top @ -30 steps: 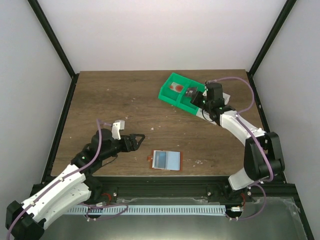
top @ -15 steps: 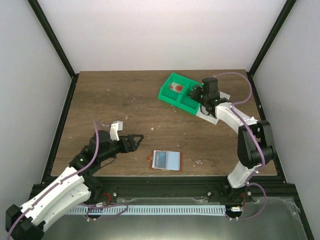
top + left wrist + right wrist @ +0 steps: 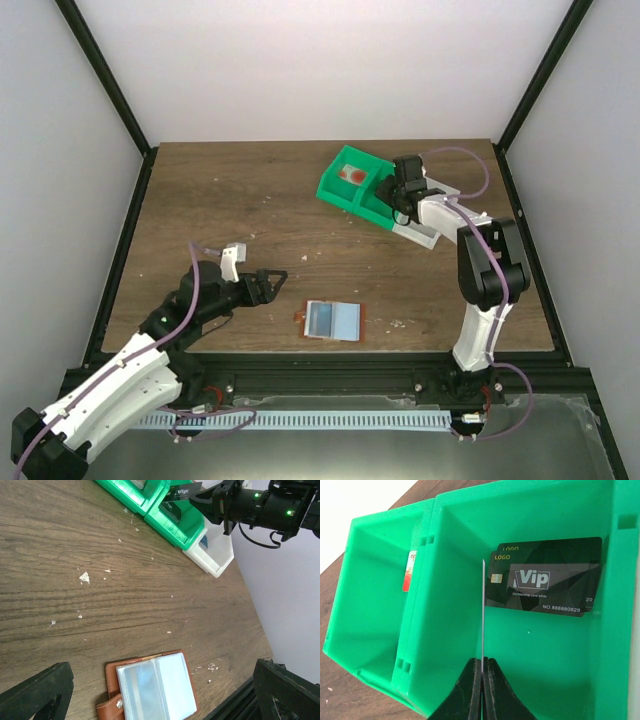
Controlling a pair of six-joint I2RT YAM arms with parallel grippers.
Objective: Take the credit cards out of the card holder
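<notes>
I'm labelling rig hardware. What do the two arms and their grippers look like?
The left arm and right arm have white shells, black joints and a lilac cable running alongside. The left gripper and right gripper are black with tapering fingers; green lights glow on the right one.

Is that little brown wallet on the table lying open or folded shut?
Open. The card holder lies spread flat on the table, its pale inner panels facing up and its snap tab unfastened.

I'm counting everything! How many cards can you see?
4. A held card in the right claw, two black cards stacked in the green tray, a red-and-white card in its next compartment. The card holder may hide more.
</notes>
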